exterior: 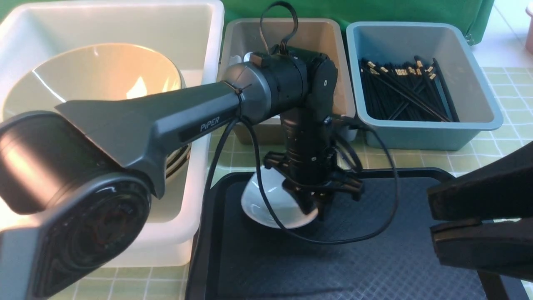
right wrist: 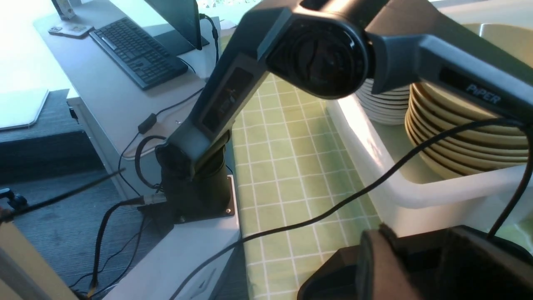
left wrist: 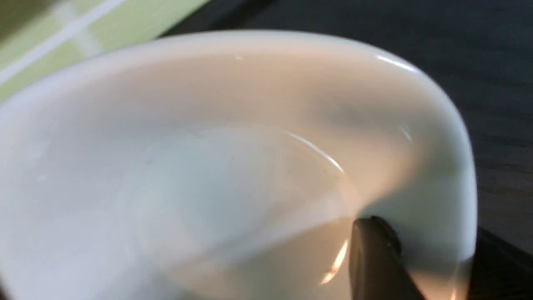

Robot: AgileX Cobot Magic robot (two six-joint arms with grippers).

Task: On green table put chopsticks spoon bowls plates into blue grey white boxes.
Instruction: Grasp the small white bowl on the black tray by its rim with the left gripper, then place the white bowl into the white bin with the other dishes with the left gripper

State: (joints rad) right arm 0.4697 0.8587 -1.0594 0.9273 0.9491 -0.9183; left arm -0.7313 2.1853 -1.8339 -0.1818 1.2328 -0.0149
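One finger of the left gripper touches the bowl inside its rim, closure unclear; glossy, it may slip.

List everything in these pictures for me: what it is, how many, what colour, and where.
Tub: one, white, left.
Bowls: a stack, tan, in the tub.
Plate stack: one, white, in the tub beside the bowls.
Grey box: one, grey, back middle.
Blue box: one, blue, back right.
Chopsticks: many, black with gold bands, in the blue box.
Tray: one, black, front.
Bowl: one, white, on the tray.
Table: one, pale green check, under all of these.
Keyboard: one, black, on a desk off the table.
Left arm: one, grey, reaching over to the tray.
Left gripper: one, black, at the white bowl's rim, a finger inside it.
Right gripper: one, black, open, at the tray's right.
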